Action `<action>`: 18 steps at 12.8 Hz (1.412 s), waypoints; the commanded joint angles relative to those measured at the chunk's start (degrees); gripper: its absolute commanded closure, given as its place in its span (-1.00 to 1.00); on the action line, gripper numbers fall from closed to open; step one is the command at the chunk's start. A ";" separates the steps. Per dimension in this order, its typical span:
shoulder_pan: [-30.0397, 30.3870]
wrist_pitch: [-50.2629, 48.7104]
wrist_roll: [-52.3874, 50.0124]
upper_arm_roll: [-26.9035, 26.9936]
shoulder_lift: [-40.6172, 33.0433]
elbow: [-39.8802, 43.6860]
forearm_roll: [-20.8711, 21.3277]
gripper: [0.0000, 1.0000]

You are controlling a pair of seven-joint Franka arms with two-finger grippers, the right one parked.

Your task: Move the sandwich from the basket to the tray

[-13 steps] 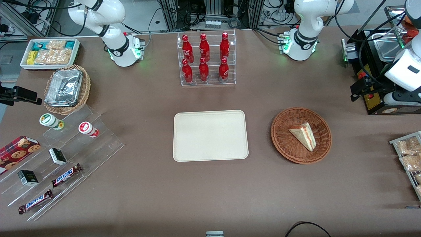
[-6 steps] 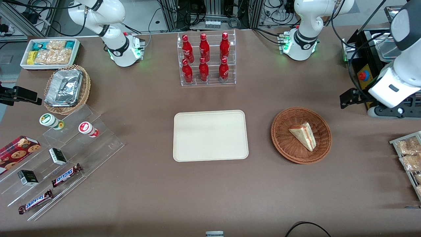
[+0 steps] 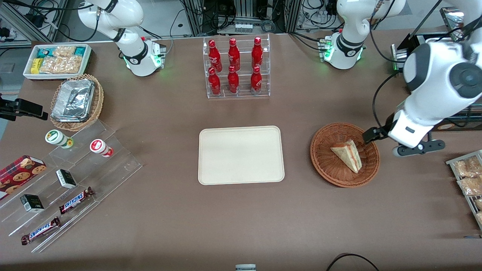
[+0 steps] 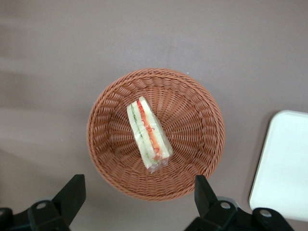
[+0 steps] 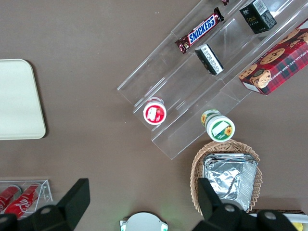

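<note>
The sandwich (image 3: pixel 348 155), a pale wedge with a red-orange and green stripe, lies in the round reddish-brown basket (image 3: pixel 327 165). The cream tray (image 3: pixel 241 155) lies flat beside the basket, toward the parked arm's end, with nothing on it. My gripper (image 3: pixel 412 147) hangs high over the table at the basket's rim, on the working arm's side. In the left wrist view the gripper (image 4: pixel 138 198) is open, its black fingers (image 4: pixel 72 192) set wide apart. That view looks down on the sandwich (image 4: pixel 148 134), the basket (image 4: pixel 192 106) and a corner of the tray (image 4: pixel 284 163). Nothing is held.
A clear rack of red bottles (image 3: pixel 235 67) stands farther from the front camera than the tray. Snack packets on a rack (image 3: pixel 467 177) lie at the working arm's table end. Acrylic steps with snacks (image 3: pixel 75 177), a foil-filled tan basket (image 3: pixel 75 101) and a white bin (image 3: pixel 56 60) sit toward the parked arm's end.
The left arm has swung in from the working arm's table end toward the basket, and the gripper now hangs at its rim. Sandwich, basket and tray have not moved.
</note>
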 commanded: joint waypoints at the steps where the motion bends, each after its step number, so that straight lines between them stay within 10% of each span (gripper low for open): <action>1: -0.42 7.91 -10.90 -1.17 -1.26 -7.58 0.94 -1.00; 15: -1.30 26.93 -19.89 -1.00 10.60 -17.10 1.03 -0.96; 18: -1.38 27.81 -20.59 -0.91 11.22 -16.84 0.94 0.64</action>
